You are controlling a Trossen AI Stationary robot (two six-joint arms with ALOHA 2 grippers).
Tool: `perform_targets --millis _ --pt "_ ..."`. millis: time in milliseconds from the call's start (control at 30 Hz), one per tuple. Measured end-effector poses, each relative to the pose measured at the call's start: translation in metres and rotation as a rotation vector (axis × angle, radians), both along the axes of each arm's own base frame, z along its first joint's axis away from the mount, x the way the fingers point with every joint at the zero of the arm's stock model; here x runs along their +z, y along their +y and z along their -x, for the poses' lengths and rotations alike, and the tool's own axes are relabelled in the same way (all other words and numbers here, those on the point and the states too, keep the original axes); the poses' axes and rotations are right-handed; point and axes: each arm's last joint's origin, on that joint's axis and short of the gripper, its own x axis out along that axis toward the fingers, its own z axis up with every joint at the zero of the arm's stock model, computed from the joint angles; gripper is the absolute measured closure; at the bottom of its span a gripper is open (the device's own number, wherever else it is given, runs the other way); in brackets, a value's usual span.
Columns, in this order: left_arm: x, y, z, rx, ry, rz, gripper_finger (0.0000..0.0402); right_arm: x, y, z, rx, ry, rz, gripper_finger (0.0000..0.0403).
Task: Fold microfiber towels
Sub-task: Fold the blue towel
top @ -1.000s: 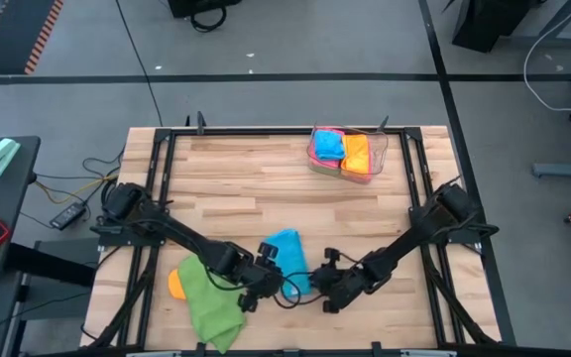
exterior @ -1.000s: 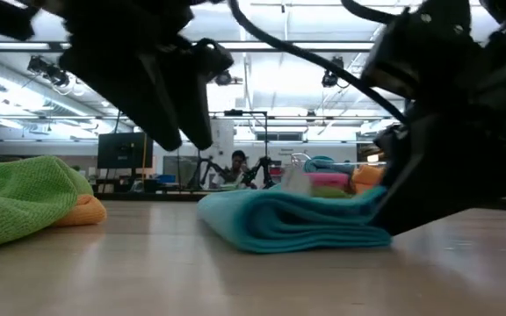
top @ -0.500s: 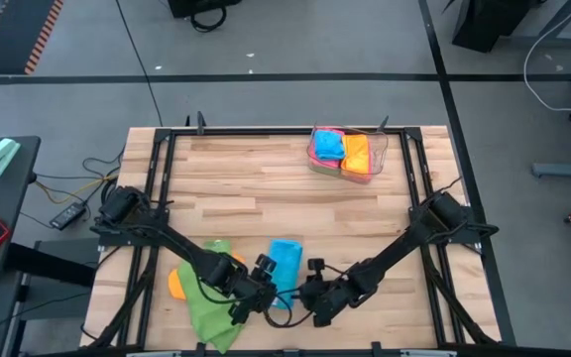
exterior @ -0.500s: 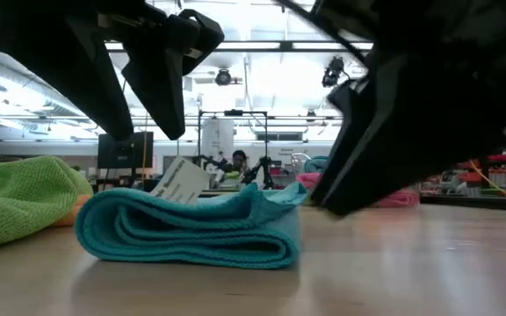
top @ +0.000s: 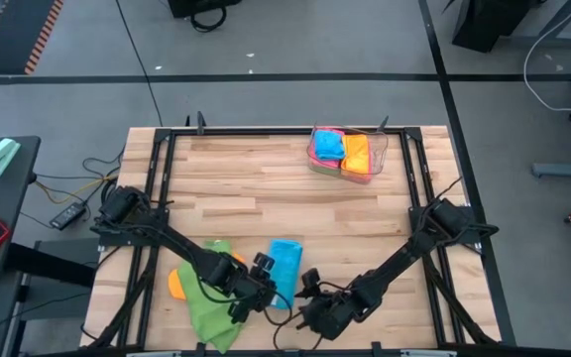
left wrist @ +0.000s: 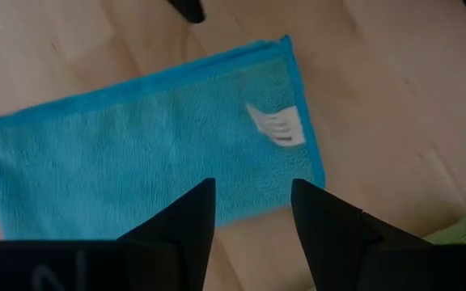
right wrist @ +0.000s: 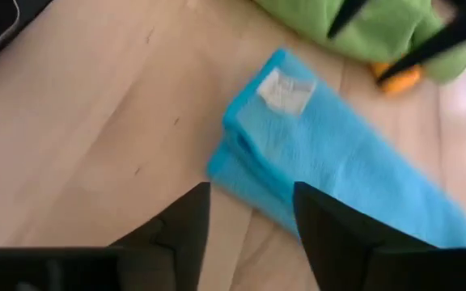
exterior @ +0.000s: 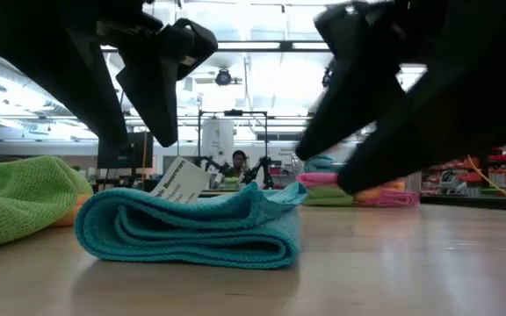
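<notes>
Your left gripper hangs over the folded blue towel, fingers apart and holding nothing; your right gripper sits just beside the towel's near end, fingers apart too; the wooden table holds a green towel with an orange towel under it; more towels fill the clear tray at the far side.

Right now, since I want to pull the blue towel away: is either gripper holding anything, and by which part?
Nothing is held. The left gripper and the right gripper both stand open above the folded blue towel, which lies free on the table.
</notes>
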Motion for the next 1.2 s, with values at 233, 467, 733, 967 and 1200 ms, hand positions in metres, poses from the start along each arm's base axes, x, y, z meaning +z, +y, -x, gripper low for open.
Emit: perform_targets --millis 233,467,733,967,1200 --pt "-0.002 0.001 0.004 0.087 0.05 0.022 0.0229 -0.001 0.003 -0.005 0.111 0.003 0.121 0.0152" --pt "-0.003 -0.004 0.007 0.094 0.051 0.035 0.0239 -0.021 0.003 -0.017 0.252 -0.019 0.231 0.0149" --pt "-0.003 -0.005 0.008 0.116 0.06 0.042 0.0248 -0.029 -0.005 -0.027 0.327 -0.003 0.294 0.0171" --pt "-0.003 -0.005 0.009 0.121 0.059 0.047 0.0246 -0.03 -0.02 -0.037 0.345 0.03 0.206 0.0225" --pt "-0.003 -0.01 0.012 0.116 0.061 0.052 0.0255 -0.033 -0.022 -0.038 0.318 0.039 0.177 0.0318"
